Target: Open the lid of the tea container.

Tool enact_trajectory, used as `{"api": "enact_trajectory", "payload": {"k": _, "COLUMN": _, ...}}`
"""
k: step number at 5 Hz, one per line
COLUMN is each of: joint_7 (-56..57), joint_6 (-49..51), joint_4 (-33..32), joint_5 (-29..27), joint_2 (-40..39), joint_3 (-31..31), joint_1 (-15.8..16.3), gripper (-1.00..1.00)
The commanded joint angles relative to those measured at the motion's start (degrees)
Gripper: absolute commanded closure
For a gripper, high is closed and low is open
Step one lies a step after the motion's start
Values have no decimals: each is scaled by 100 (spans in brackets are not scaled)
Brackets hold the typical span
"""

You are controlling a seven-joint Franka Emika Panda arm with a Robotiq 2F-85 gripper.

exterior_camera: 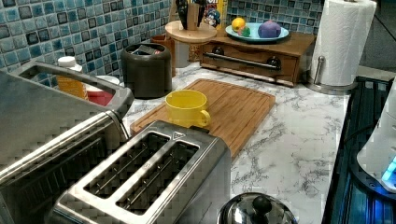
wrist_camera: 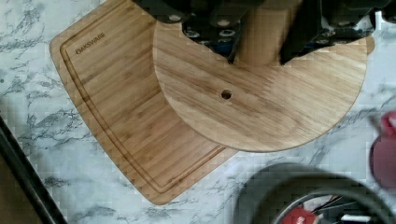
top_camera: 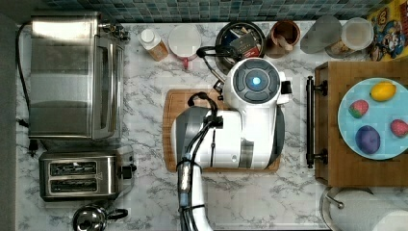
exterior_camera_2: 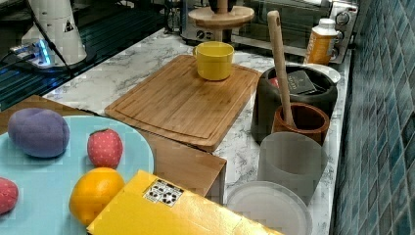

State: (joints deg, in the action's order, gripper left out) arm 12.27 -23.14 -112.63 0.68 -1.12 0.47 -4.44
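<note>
Since the tea container sits open at the back of the bench by the tiled wall, packets showing inside, we judge the lid step done or nearly so. The round wooden lid is up in the air, clamped by its central knob in the gripper; in the left view it hangs above and to the right of the tin, and in the right view it floats over the yellow mug at. In the top view the tin is partly under the arm, between a white-topped red vessel on the top view's left and a brown wooden cup on the top view's right, which holds a wooden stick. The cutting board lies just in front of the tin. Risks as we see them: the lid is wide and held only at the knob, so a quick swing could tilt it or slip it out, and it would land on the mug or board. Lowering it without clearing the mug would knock the mug; drifting back toward the wall could clip the stick or the orange bottle.
</note>
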Motion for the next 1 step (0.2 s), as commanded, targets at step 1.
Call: {"api": "enact_trajectory", "payload": {"k": 1, "joint_7": 575, "joint_6": 232, "joint_4": 1038, "joint_5": 130, "joint_2": 731, "joint_3": 174, "joint_1": 160, "gripper": 100}}
